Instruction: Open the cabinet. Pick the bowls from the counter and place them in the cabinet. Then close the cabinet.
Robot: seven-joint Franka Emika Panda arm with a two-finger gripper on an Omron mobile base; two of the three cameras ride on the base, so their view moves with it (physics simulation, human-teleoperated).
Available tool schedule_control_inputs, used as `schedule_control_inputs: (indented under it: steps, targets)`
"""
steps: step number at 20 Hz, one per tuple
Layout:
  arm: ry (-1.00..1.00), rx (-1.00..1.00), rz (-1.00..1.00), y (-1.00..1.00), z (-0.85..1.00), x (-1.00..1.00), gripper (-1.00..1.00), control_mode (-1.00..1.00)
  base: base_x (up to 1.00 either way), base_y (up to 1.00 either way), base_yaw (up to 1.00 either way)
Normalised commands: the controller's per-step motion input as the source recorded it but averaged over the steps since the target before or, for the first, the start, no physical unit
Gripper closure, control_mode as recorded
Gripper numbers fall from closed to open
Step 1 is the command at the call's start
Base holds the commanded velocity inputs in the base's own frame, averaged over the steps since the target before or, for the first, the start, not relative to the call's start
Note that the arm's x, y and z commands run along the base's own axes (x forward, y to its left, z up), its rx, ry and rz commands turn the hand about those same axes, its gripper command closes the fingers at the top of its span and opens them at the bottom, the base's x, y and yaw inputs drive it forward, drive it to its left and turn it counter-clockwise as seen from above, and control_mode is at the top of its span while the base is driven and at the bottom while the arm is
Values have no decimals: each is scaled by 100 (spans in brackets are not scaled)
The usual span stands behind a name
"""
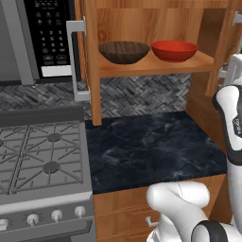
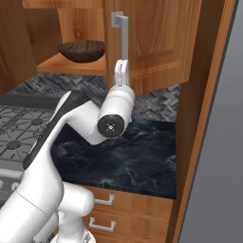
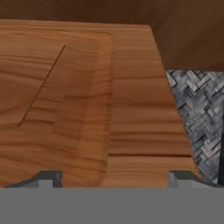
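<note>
Already the dark brown wood-grain bowl and the glossy red bowl sit side by side on the shelf of the open warm-brown wooden wall cabinet, above the black marbled stone counter. From the right, the two-finger gripper points up just beside the right door's grey bar handle. Close up, its fingertips stand wide apart against the wooden door, holding nothing.

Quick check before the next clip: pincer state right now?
Pincer: open, holding nothing, fingertips spread wide against the cabinet door.
</note>
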Motion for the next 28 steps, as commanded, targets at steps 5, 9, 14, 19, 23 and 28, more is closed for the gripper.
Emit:
schedule_control_inputs:
  steps: [5,9,14,19,23,28]
  targets:
    - [14,0,14,63,-19,100,-100,-100,0,0,0]
    - [17,0,14,49,-14,100,-100,-100,0,0,0]
    - [22,0,14,39,-16,100,-100,-100,0,0,0]
    - [18,0,13,33,-16,99,-100,-100,0,0,0]
    - [14,0,11,22,-8,97,-100,-100,0,0,0]
    - [14,0,9,14,-7,96,-100,-100,0,0,0]
